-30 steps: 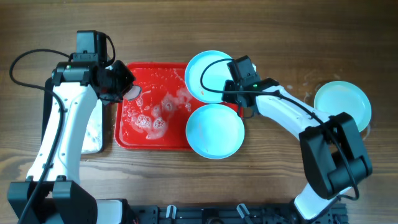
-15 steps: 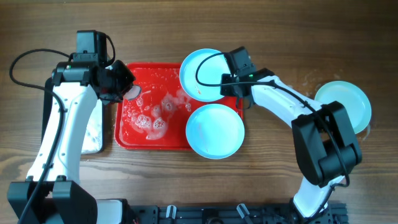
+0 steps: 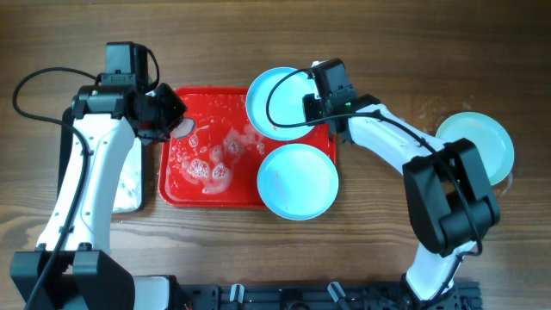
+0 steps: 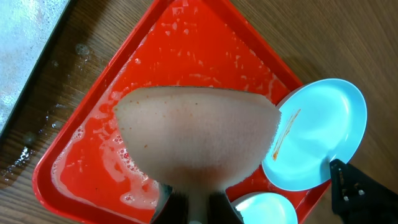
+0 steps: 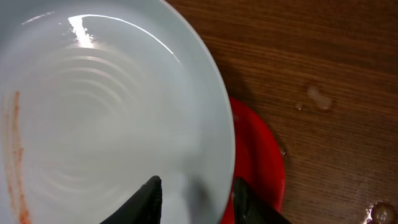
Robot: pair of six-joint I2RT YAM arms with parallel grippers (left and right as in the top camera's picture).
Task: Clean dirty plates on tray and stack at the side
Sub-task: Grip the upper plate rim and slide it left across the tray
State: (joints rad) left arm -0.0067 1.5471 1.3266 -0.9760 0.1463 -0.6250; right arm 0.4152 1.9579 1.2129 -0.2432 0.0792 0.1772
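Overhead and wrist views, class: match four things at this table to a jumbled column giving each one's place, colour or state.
Things
1. sponge
2. tray
3. streaked plate
4. right gripper

Descriptions
A. bright red, flecked with white foam
B. fingers apart, astride a plate's rim
C. clamped in the left gripper
D. overlapping the tray's far right corner

Pairs: 1-C, 2-A, 3-D, 4-B

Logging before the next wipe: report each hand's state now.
Left hand: closed, holding the sponge.
Right hand: open, fingers astride the rim of the plate.
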